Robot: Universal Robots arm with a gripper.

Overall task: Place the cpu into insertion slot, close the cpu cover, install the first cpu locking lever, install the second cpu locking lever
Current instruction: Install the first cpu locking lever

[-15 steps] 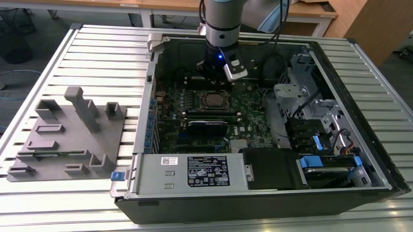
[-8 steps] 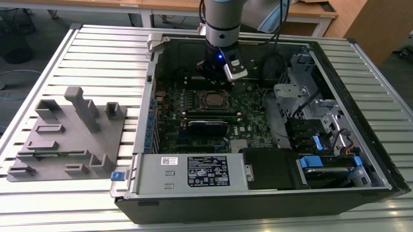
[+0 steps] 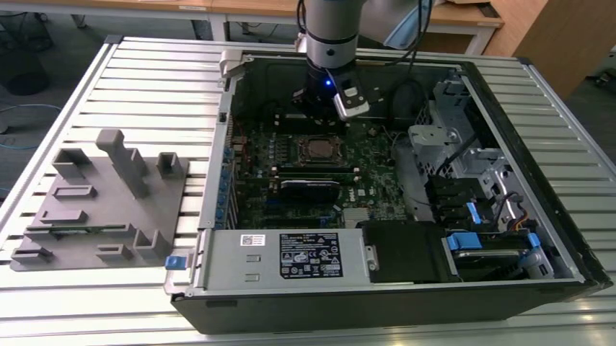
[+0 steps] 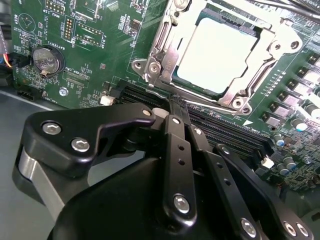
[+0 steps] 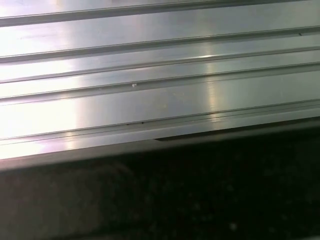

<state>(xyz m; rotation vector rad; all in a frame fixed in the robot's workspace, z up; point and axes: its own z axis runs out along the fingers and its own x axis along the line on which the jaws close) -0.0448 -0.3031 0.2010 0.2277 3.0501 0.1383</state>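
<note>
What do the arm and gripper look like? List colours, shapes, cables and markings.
The arm is a silver-grey cylinder with a pale blue joint cap; black cables hang beside it. Its wrist is black with a small blue light. The gripper is matte black, built of linked bars held by silvery screws.

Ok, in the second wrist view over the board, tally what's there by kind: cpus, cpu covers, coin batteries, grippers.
cpu: 1
cpu cover: 1
coin battery: 1
gripper: 1
Total: 4
</note>
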